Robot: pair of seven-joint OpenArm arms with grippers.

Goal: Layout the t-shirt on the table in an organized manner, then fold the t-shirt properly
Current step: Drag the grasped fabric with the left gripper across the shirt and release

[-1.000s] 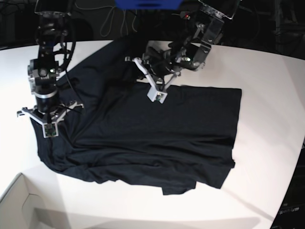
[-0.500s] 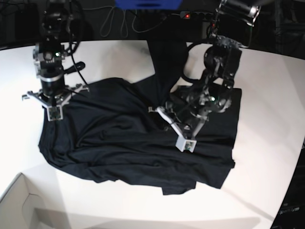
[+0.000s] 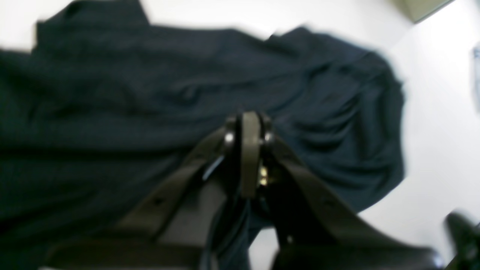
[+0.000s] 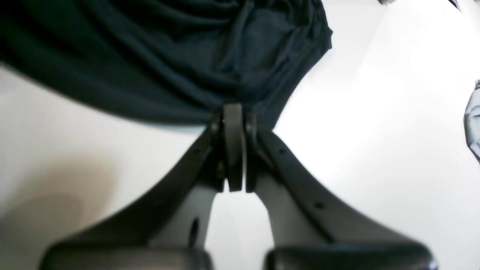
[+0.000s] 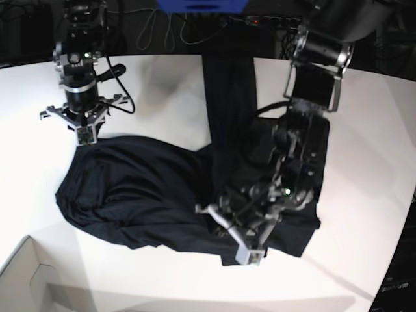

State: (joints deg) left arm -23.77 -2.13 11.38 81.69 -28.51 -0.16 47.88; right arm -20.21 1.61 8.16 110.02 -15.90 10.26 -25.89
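Both the left gripper point(image 5: 250, 255) and right gripper point(image 5: 84, 134) have their fingers pinched shut on the shirt point(image 5: 149, 195), which looks light, floppy and stretchy, so hems or corners near the bench point(image 5: 364, 130) edge seem the best grab.

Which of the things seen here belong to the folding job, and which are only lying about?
Belong to the job:
- t-shirt
- table
- left end effector, shut on the t-shirt
- right end effector, shut on the t-shirt

Only lying about:
- cardboard box corner
- cables behind the table
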